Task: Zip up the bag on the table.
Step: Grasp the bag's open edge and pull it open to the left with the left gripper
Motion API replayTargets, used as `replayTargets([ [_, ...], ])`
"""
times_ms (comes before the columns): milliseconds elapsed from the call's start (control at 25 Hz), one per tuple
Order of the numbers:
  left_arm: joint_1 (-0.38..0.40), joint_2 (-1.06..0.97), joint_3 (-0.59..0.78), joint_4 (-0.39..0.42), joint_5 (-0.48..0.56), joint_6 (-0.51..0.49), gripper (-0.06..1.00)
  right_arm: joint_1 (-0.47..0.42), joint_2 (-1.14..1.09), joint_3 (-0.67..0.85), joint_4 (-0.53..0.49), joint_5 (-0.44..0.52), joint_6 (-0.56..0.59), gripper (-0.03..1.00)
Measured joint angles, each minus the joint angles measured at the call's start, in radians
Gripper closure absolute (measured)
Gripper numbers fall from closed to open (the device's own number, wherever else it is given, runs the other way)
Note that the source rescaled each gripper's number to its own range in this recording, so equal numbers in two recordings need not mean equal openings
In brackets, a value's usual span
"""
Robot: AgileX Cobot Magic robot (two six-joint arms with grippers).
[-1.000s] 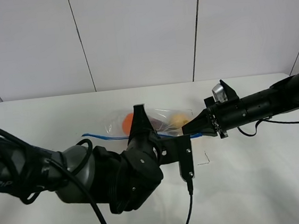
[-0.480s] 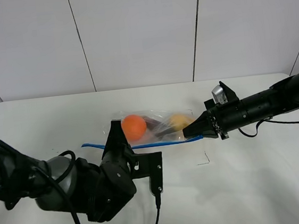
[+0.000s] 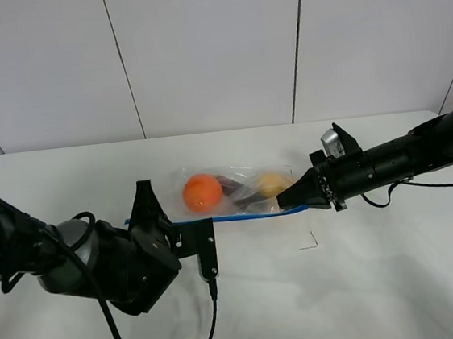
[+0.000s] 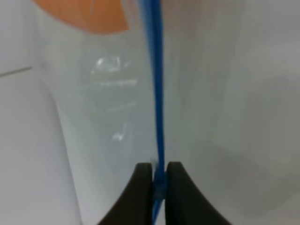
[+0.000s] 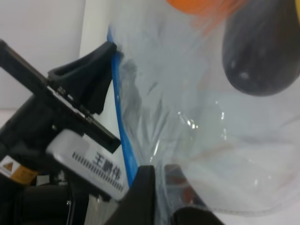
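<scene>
The clear bag (image 3: 227,190) lies on the white table (image 3: 383,274) with an orange (image 3: 202,192), a dark eggplant and a yellow fruit (image 3: 271,183) inside. Its blue zipper strip (image 3: 239,215) runs along the near edge. My left gripper (image 3: 144,214) is shut on the strip near its left end. In the left wrist view the black fingertips (image 4: 141,180) pinch the blue strip (image 4: 157,93). My right gripper (image 3: 292,201) is shut on the bag's right end. In the right wrist view its finger (image 5: 142,194) presses the crinkled plastic beside the strip (image 5: 123,136).
White wall panels stand behind the table. A black cable (image 3: 207,333) hangs from the left arm toward the front edge. The left arm's wrist body (image 5: 61,117) shows beyond the bag in the right wrist view.
My left gripper has slid left along the blue zipper strip, from mid-bag to near its left end, uncovering the orange. The right gripper has held still.
</scene>
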Motion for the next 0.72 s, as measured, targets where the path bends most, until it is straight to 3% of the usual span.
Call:
replayTargets([
  [720, 0.171, -0.002, 0.001, -0.004, -0.013, -0.001, 0.94, 0.003, 0.0, 0.0, -0.001, -0.001, 0.0, 0.97],
])
